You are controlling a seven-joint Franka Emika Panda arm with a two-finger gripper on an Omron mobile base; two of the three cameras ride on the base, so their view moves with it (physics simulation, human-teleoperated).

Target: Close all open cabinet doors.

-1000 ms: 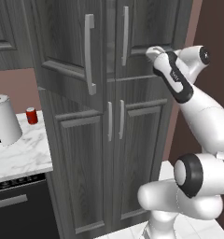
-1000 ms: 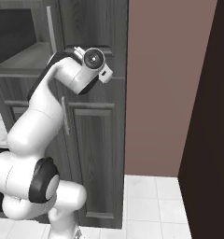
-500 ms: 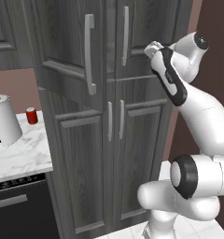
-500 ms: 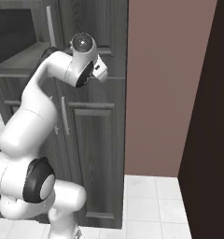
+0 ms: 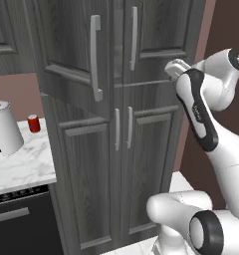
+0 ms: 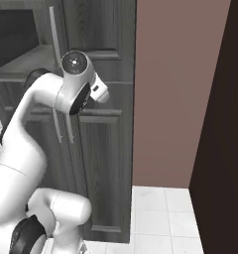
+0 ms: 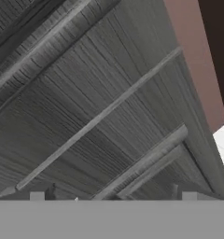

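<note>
I was in the closing step, with my gripper point(image 5: 172, 68) held up close against the upper right cabinet door point(image 5: 156, 30), near its lower rail and out toward the edge by the wall. In the hand view the wood grain point(image 7: 100, 107) of a door face lay right in front of me, and only the stubs of my fingertips point(image 7: 37, 196) rose at the bottom, apart from each other with nothing between them. I took the gripper for spread, though little of it showed.

The upper left cabinet door point(image 5: 66, 45) stood swung out toward me, its long silver handle point(image 5: 95, 57) well forward of the handle point(image 5: 134, 37) on the right door. That one looked to me like the door left to shut. The two lower cabinet doors point(image 5: 119, 174) sat flush with their handles side by side, and the upper right one seemed flush too.

By my reckoning, the next move called for carrying my hand leftward across the cabinet front to the outer face of the open door and pushing it flat, taking care to stay clear of its handle.

To the left a white marble surface point(image 5: 27, 172) carried a white kettle-like pot point(image 5: 4, 127) and a small red can point(image 5: 34, 123), with a black appliance front point(image 5: 22, 224) beneath. To the right ran a dusky pink wall point(image 6: 180, 89), and pale floor tiles point(image 6: 160, 218) below.
</note>
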